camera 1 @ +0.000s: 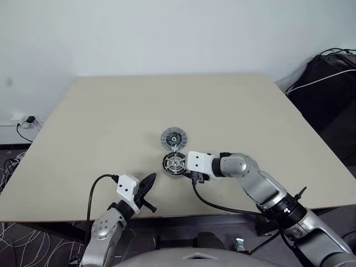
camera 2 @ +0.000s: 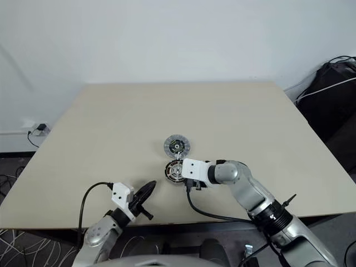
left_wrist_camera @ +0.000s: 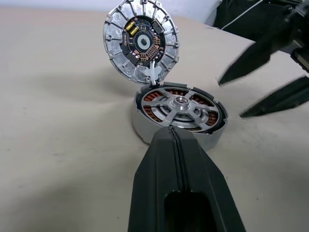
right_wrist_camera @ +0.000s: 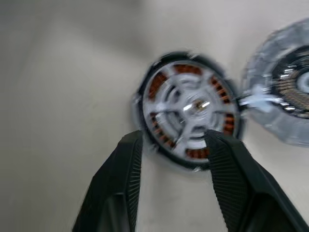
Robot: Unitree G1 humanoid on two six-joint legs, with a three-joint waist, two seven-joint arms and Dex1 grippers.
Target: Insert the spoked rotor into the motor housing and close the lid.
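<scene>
The rotor (left_wrist_camera: 181, 107) sits seated inside the housing (left_wrist_camera: 145, 129), silver spokes and hub face up, with copper coils showing between the spokes and the black rim ringing them. The housing rests flat on the table (camera 1: 111, 122), a bit nearer the robot than the table's middle. Just beyond it, on the far side, lies the lid (left_wrist_camera: 141, 41), its dark circuit patch face up; a short white piece joins its near edge to the housing's rim, so the 2 discs touch there. From the left wrist view the lid looks tipped up toward the camera, though from the head views it appears to lie flat on the table, so I cannot tell its exact tilt. The right gripper (right_wrist_camera: 175, 145) hovers right at the housing from the robot's right side, its 2 black fingers (right_wrist_camera: 231, 174) parted with a clear gap between them; in the right wrist view 1 finger overlaps the rotor's rim and the other sits just outside it, and they clamp nothing. Whether a fingertip actually touches the rim I cannot tell. The left gripper (camera 1: 149, 182) hangs near the table's front edge, left of the housing and apart from it, fingers pressed together with nothing between them, pointing toward the rotor.
</scene>
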